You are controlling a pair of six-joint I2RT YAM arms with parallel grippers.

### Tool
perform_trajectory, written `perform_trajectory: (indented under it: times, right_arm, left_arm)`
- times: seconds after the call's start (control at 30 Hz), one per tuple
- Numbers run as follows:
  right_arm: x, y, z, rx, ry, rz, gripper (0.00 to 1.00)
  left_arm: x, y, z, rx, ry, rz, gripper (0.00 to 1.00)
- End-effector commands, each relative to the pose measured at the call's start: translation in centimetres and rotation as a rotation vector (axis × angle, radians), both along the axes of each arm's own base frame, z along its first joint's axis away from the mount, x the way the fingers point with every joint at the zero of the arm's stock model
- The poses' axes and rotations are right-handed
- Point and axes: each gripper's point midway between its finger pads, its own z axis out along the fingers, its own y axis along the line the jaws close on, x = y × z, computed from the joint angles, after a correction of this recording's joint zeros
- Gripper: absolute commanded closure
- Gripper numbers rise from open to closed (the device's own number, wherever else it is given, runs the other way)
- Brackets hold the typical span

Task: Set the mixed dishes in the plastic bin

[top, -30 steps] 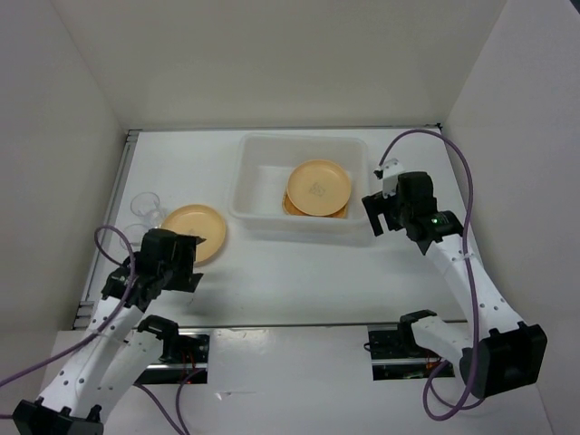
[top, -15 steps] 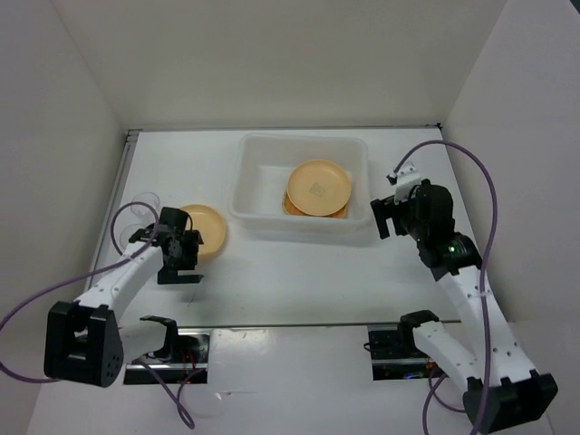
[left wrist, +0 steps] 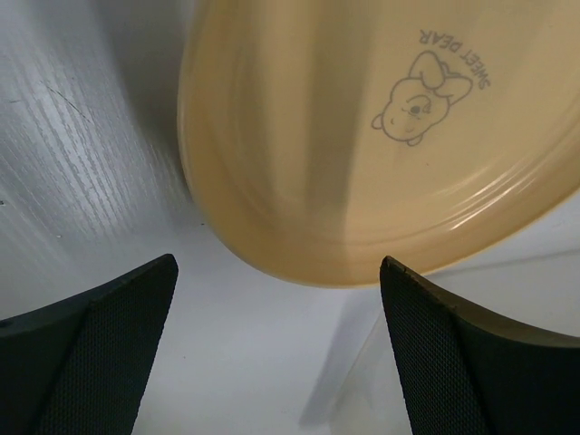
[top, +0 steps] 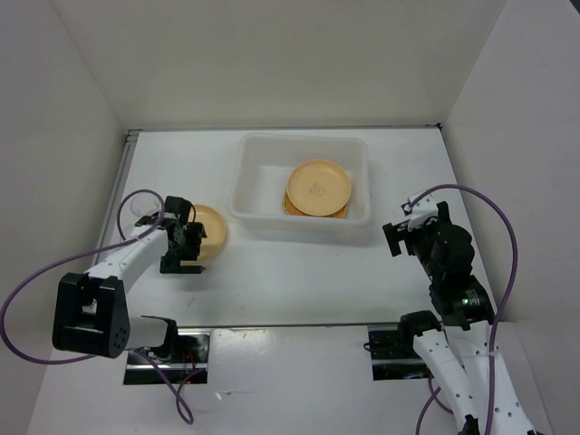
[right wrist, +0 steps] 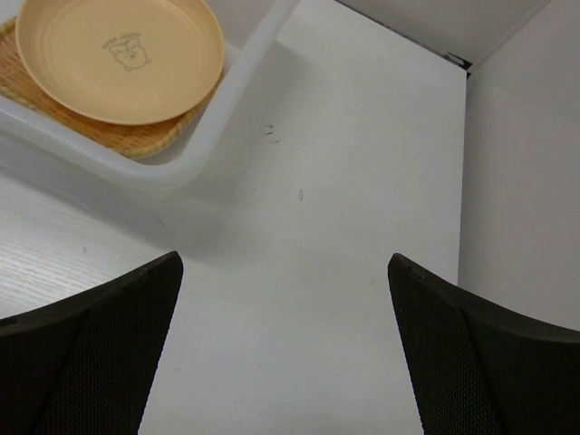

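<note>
The plastic bin (top: 254, 181) stands at the middle back of the table. Inside it a tan-yellow plate (top: 318, 188) lies on the wicker tray (top: 290, 209). In the right wrist view the plate (right wrist: 118, 54), the tray (right wrist: 136, 138) and the bin's wall (right wrist: 231, 95) show at the upper left. The second plate (top: 210, 228) lies on the table left of the bin. My left gripper (top: 181, 243) is open at its near-left rim, and the plate (left wrist: 362, 136) lies just ahead of the gripper (left wrist: 276, 349). My right gripper (top: 412, 231) is open and empty over bare table (right wrist: 285, 353), right of the bin. A clear cup (top: 142, 207) shows faintly.
The white enclosure walls stand close on the left, back and right. The table's right wall edge (right wrist: 467, 181) shows in the right wrist view. A purple cable (top: 127, 204) loops over the cup area by my left arm.
My left gripper has come down to the rim of the plate on the table. My right gripper has drawn back from the bin's right side toward the near right.
</note>
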Motion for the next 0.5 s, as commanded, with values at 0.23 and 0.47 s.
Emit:
perform_trajectory:
  times: [0.23,0.47]
  right_arm:
    - [1.4,-0.7,0.8,0.000,-0.039,-0.057,0.02]
    - [1.3,-0.8,1.2,0.007,-0.057,-0.072,0.02]
  left_arm:
    - [-0.8,-0.6,-2.8,-0.036,0.065,-0.013,0.14]
    - [-0.5,-1.3,-3.8,-0.066,0.084,-0.039,0.40]
